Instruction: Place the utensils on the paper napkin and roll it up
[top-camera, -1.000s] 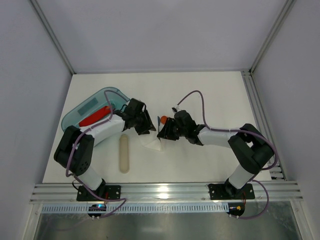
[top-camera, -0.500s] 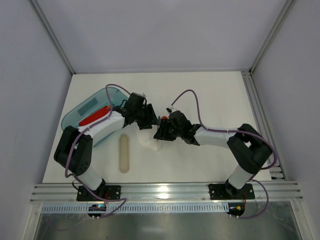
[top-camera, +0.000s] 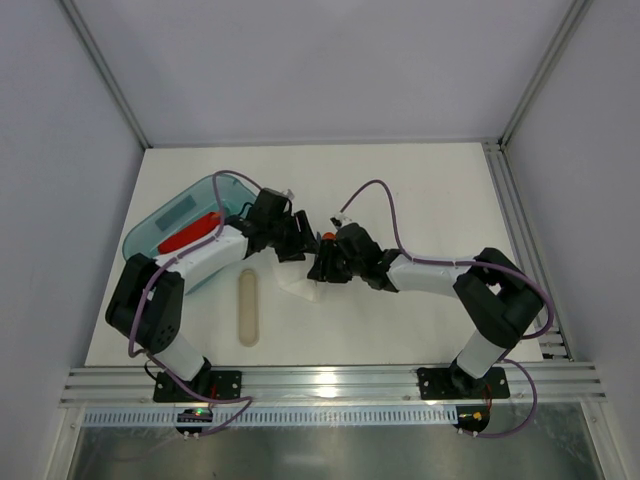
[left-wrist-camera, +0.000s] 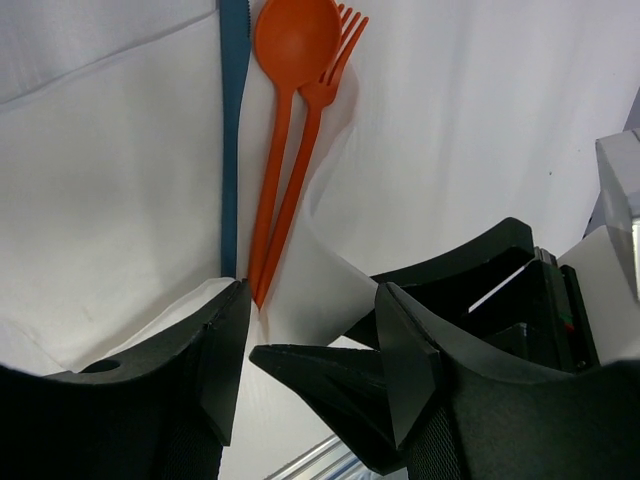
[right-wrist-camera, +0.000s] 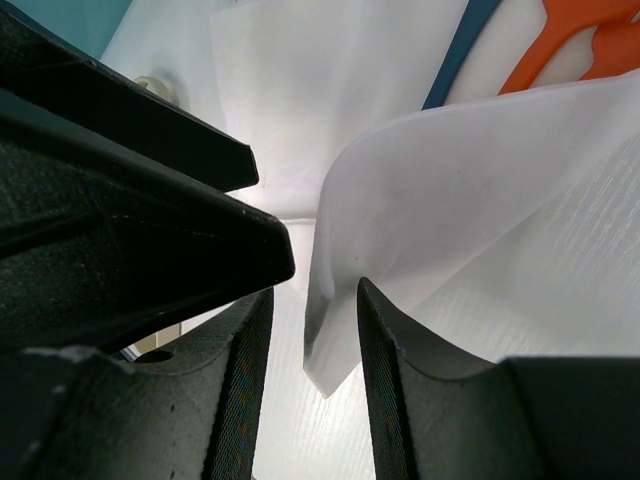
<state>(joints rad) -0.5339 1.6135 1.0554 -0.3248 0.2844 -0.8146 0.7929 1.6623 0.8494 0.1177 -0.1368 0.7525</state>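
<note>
Both bent inward; left tool (top-camera: 296, 247) facing right tool (top-camera: 322, 266).

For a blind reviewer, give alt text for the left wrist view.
An orange spoon, orange fork and blue knife lie side by side on the white paper napkin. The left gripper, jaws apart, hovers near a raised fold.

white forearm shells (top-camera: 215, 255), black joints (top-camera: 150, 300), purple cables (top-camera: 375, 183)
</note>
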